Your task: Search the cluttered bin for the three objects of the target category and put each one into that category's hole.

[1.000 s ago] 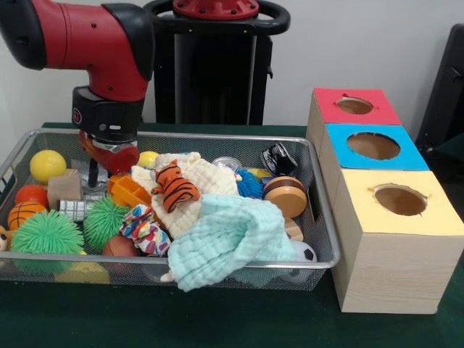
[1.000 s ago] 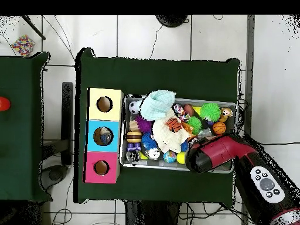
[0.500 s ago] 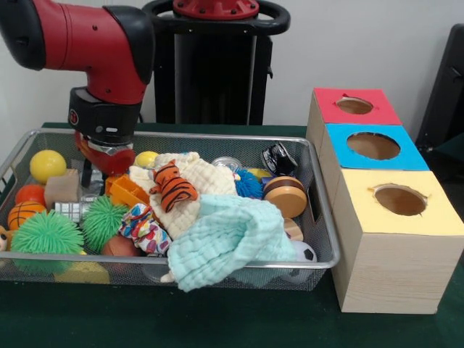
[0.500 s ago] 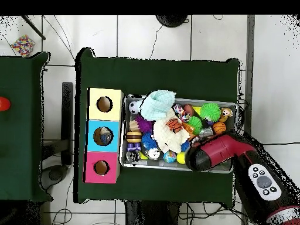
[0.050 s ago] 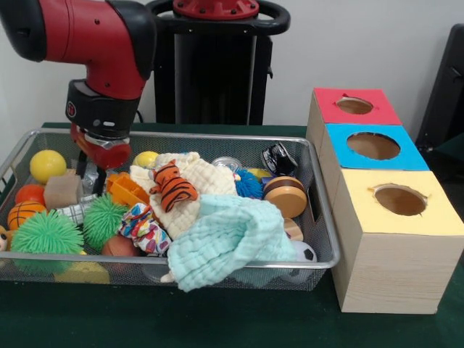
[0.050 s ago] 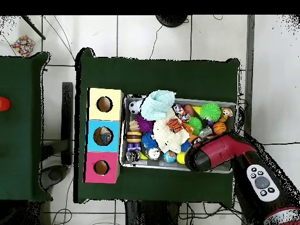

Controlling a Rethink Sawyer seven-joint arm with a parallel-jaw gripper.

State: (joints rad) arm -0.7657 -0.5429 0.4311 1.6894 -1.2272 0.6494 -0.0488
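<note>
Silver wire-mesh bin [image 5: 319,217], frame centre-left: crowded with balls, cloths, toys; target category unidentifiable. Red, blue, yellow wooden hole boxes [image 5: 377,156], right: blue hole possibly occupied in the overhead view. Claw [image 5: 90,174], upper left, among toys: open and empty.

no readable text (anywhere), no labels

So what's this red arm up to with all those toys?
It is sorting. The gripper hangs over the far corner of the wire bin, between a tan block and an orange toy, holding nothing visible. The bin is crowded with balls, cloths and a toy tiger. Beside it stand the red, blue and yellow holes.
</note>
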